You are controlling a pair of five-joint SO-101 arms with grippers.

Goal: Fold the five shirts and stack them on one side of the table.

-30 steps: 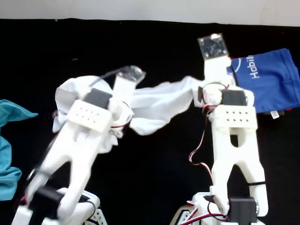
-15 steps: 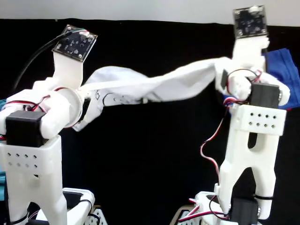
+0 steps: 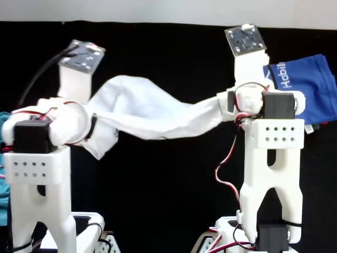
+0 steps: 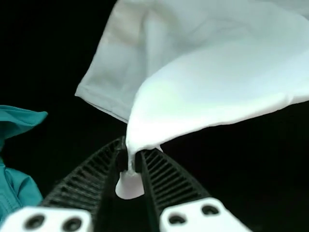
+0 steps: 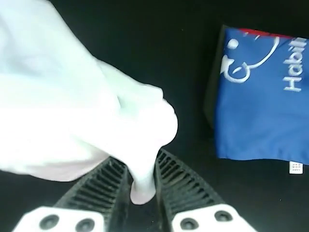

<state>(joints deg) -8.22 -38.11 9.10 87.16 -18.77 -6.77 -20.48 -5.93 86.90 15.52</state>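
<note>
Two grippers hold one white cotton shirt (image 3: 152,113), slung between them over the black table (image 3: 168,195). The left gripper (image 4: 129,162) pinches a corner of the shirt between its ribbed black fingers (image 4: 84,181). The right gripper (image 5: 142,186) is pressed together on a bunched fold at the shirt's other end. A folded blue shirt with white print (image 5: 260,92) lies just beyond the white shirt's right-gripper end, and a crumpled teal shirt (image 4: 19,118) lies beyond its left-gripper end.

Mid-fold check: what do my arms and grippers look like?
The left arm and right arm are white plastic with black motors. Red-and-white wires loop beside the right arm; a black cable reaches the left arm. The left gripper and right gripper have black ribbed fingers.
</note>
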